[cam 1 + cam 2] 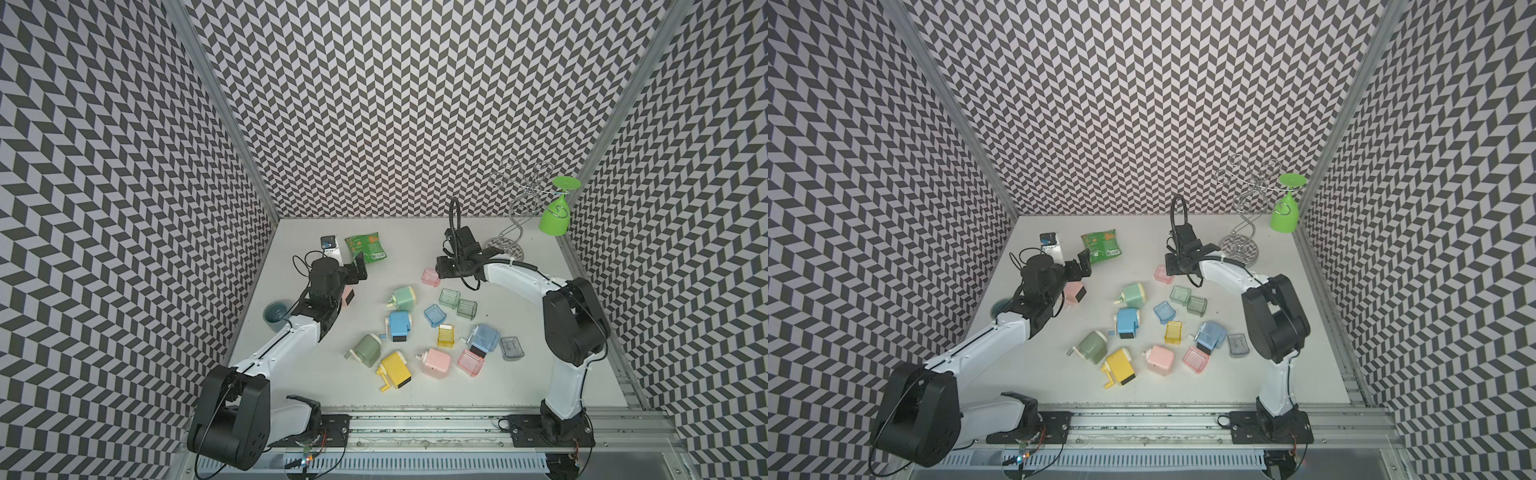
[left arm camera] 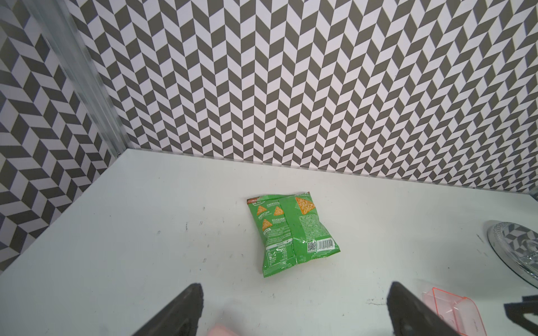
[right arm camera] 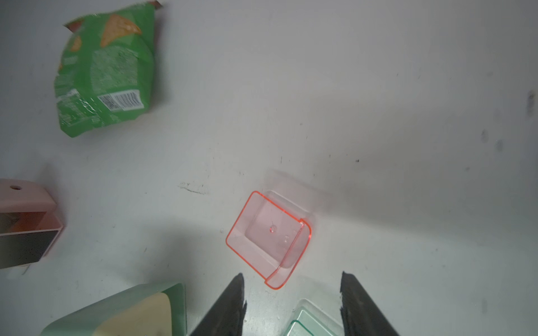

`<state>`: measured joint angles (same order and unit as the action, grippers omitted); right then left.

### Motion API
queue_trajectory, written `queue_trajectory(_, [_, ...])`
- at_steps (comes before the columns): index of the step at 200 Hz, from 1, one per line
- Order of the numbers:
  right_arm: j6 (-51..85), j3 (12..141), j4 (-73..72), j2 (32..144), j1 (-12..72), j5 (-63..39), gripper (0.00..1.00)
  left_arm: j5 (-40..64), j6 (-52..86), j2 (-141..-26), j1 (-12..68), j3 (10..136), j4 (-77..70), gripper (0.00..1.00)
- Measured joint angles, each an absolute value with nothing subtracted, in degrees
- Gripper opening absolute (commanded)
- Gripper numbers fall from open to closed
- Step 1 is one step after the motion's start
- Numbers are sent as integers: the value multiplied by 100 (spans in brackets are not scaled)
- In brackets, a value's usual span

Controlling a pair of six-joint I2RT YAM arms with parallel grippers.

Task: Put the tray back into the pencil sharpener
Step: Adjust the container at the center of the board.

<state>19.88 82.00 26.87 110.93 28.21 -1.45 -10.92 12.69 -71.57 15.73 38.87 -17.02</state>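
Your right gripper (image 3: 291, 276) hangs with its jaws part open and empty, fingertips (image 3: 236, 293) just short of the pink see-through tray (image 3: 269, 235), which lies hollow side up on the white table (image 3: 378, 87), well apart from the pink pencil sharpener (image 3: 26, 209) near your left gripper (image 2: 295, 286), wide open and also empty.

The setting is a robotics laboratory test cell. Three walls (image 1: 415, 104) carry a printed grey-and-white chevron pattern and are joined by aluminium posts (image 1: 220, 108). A left arm (image 1: 274, 345) and a right arm (image 1: 575, 328) are bolted to a metal rail (image 1: 415, 428) at the front edge of a white table (image 1: 457, 395). Exposed wiring (image 1: 313, 449) lies beside the rail.
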Motion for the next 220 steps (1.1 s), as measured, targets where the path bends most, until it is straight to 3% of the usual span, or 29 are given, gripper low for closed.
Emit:
queue_trajectory(27, [2418, 8197, 2834, 11301, 2821, -338, 51, -1144, 1363, -6978, 1573, 3765, -1699, 100])
queue_trajectory(179, [2873, 9052, 2858, 12254, 2794, 69, 11, -1238, 1505, -6593, 1559, 3568, -1463, 100])
queue_trajectory(220, [2823, 9312, 2904, 12473, 2794, 152, 9, -1334, 1516, -6508, 1559, 3568, -1253, 100])
